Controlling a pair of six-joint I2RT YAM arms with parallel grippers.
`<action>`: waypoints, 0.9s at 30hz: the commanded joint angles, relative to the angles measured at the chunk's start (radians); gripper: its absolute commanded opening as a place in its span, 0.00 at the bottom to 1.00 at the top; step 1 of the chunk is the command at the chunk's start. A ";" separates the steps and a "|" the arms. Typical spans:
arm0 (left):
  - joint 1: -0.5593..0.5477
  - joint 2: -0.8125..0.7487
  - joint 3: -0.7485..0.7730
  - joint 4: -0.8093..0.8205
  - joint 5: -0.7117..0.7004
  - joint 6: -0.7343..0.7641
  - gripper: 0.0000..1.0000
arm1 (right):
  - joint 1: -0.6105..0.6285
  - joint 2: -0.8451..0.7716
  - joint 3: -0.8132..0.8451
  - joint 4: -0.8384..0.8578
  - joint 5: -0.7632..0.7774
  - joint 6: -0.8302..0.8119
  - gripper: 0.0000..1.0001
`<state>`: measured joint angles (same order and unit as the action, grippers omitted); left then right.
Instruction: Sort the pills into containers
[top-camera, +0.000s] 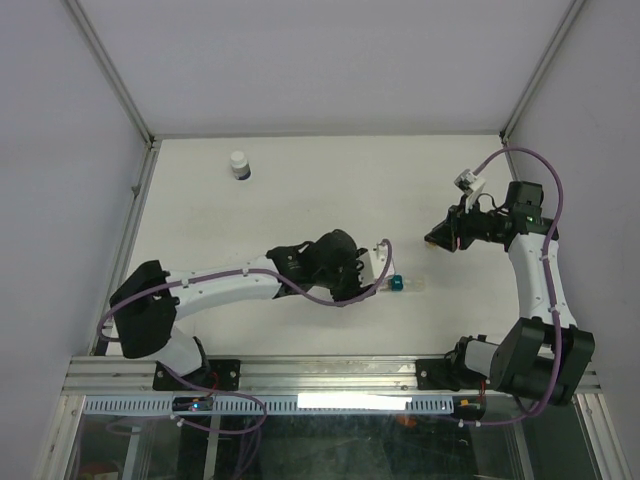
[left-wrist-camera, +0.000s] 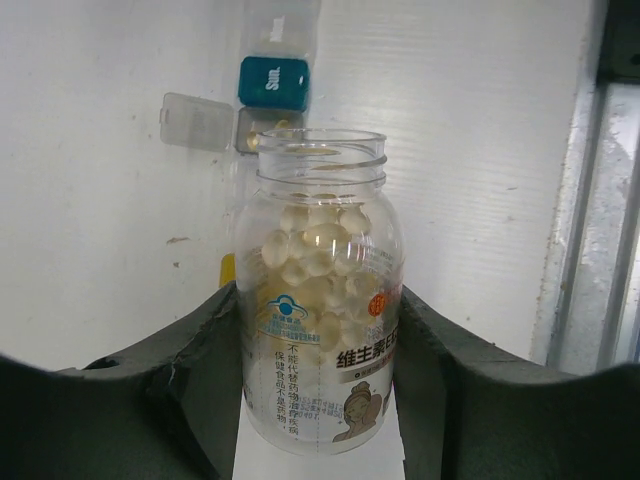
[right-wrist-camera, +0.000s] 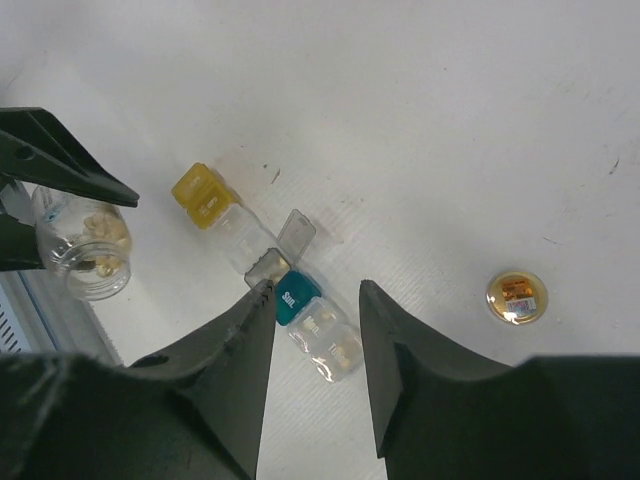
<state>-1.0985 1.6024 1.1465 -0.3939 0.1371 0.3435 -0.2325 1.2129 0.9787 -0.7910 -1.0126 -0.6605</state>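
Left wrist: gripping an open pill bottle (left-wrist-camera: 320, 300) in left end effector (left-wrist-camera: 318, 345), teal container (left-wrist-camera: 273, 82) at 12 o'clock beyond. Right wrist: right end effector (right-wrist-camera: 313, 292) parted, empty, above teal container; yellow container (right-wrist-camera: 200, 195) at 10 o'clock, on surface (right-wrist-camera: 450, 120).

The white table (top-camera: 300, 190) is lit brightly and evenly from above, and only faint, soft shadows are cast beneath the arms. In the top view a blown-out strip of glare is seen along the silver metal frame (top-camera: 330, 372) at 6 o'clock. The clear plastic bottle of pale pills (left-wrist-camera: 320, 300) is rendered sharply, with highlights caught on its rim. The black fingers (right-wrist-camera: 230, 400) of the right gripper (right-wrist-camera: 316, 286) are rendered dark and soft at 6 o'clock.
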 joint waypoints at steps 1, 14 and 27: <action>-0.012 -0.159 -0.215 0.462 0.130 -0.042 0.00 | -0.009 -0.072 -0.015 0.015 -0.071 -0.051 0.42; -0.011 -0.411 -0.628 1.187 0.315 -0.286 0.00 | -0.010 -0.155 -0.086 0.035 -0.211 -0.158 0.42; -0.009 -0.551 -0.725 1.227 0.325 -0.422 0.00 | -0.007 -0.182 -0.077 -0.141 -0.312 -0.512 0.65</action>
<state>-1.1007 1.1072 0.4309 0.7715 0.4393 -0.0204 -0.2359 1.0054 0.8566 -0.8089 -1.2457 -0.9565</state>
